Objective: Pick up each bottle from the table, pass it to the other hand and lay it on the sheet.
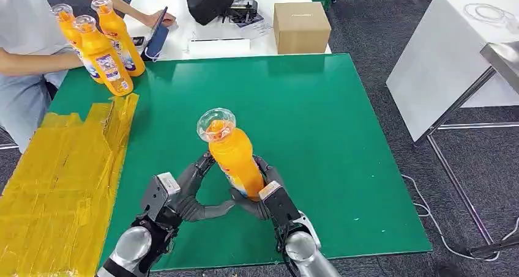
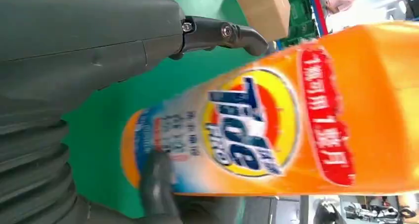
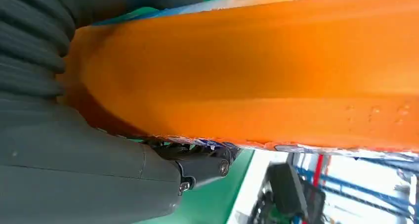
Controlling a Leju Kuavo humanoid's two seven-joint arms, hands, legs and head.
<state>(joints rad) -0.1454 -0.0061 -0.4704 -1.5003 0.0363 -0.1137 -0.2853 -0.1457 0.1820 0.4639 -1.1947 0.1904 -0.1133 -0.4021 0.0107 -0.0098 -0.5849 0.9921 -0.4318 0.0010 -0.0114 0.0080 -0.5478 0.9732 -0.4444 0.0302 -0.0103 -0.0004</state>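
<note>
An orange bottle [image 1: 235, 161] with a clear cap stands upright just above the green mat [image 1: 330, 118], near its front edge. My right hand [image 1: 272, 197] grips its lower body; the bottle [image 3: 272, 70] lies against that hand's palm [image 3: 74, 174]. My left hand [image 1: 183, 197] is on the bottle's other side, fingers spread toward it and thumb reaching under. In the left wrist view a gap of green separates the upper finger [image 2: 222, 33] from the labelled bottle [image 2: 296, 125]. The yellow sheet [image 1: 61, 185] lies along the mat's left side.
Three more orange bottles [image 1: 107, 57] stand at the mat's far left corner beside a person [image 1: 24, 32]. A white table behind carries a cardboard box [image 1: 301, 26] and a black object [image 1: 208, 2]. Another white table [image 1: 447, 51] stands to the right.
</note>
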